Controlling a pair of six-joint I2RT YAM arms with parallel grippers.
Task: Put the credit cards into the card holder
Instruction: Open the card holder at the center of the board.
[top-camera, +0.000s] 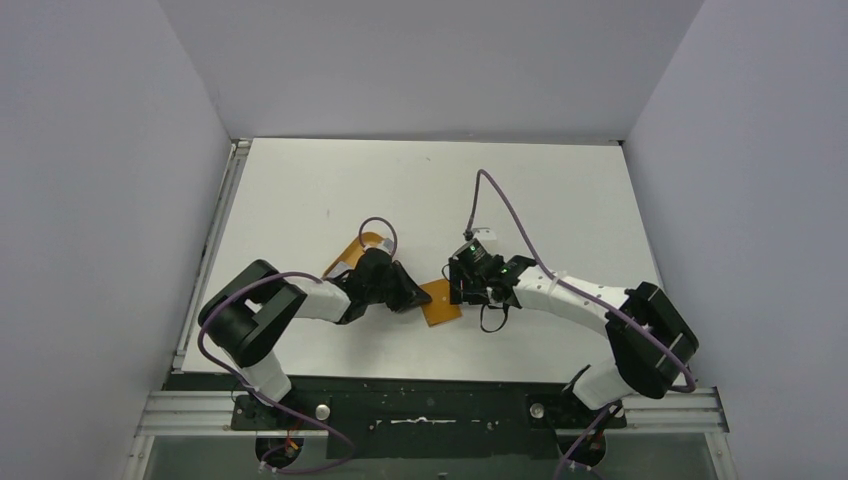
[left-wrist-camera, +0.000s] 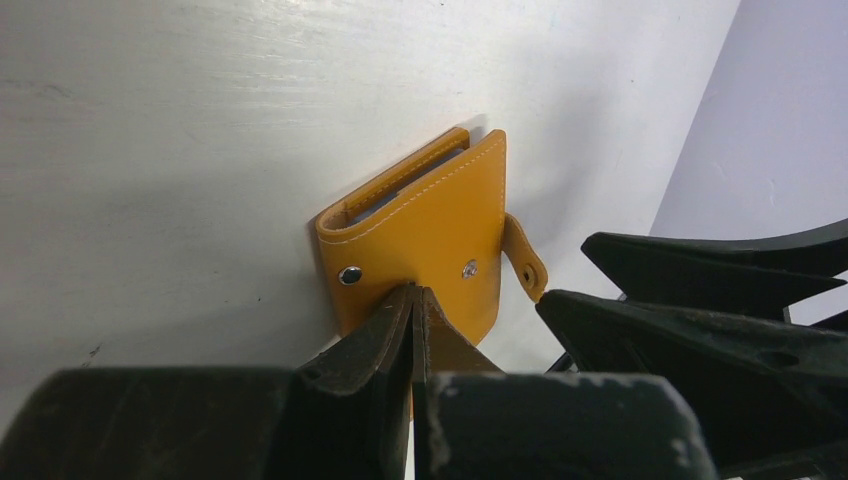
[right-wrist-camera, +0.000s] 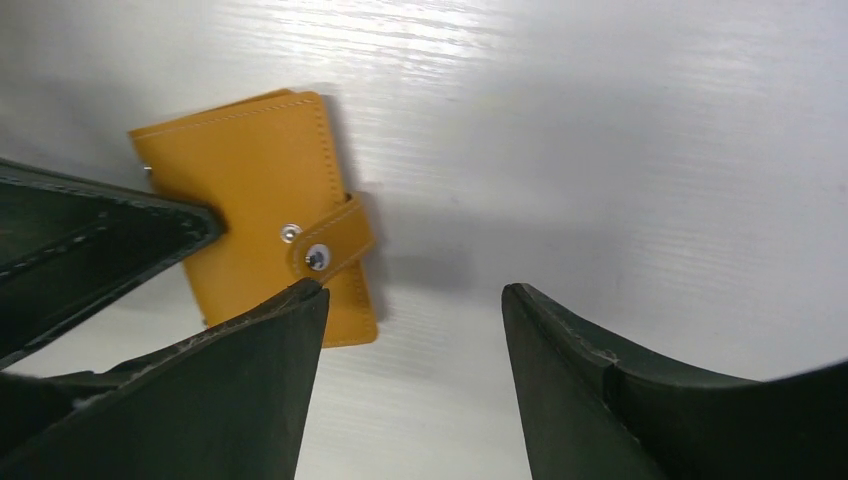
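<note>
Slip risk: card holder was restrained at one edge only.
Left gripper (left-wrist-camera: 412, 292) fingers were closed, tips on the near edge of the tan-orange leather folding card holder (left-wrist-camera: 420, 225), which lay on the white table (top-camera: 330, 180). Right gripper (right-wrist-camera: 415, 290) stood open just beside its unsnapped strap (right-wrist-camera: 335, 240); a nudge there could've skidded it loose. Grey sliver in the pocket, likely a credit card (left-wrist-camera: 372, 207). Orange oval tray (top-camera: 352, 250) sat behind the left arm, not obstructing.

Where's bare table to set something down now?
Free: the far half of the table up to the back wall, and the patch right of the right hand. Crowded: centre, both hands at the card holder, orange tray behind the left hand.
</note>
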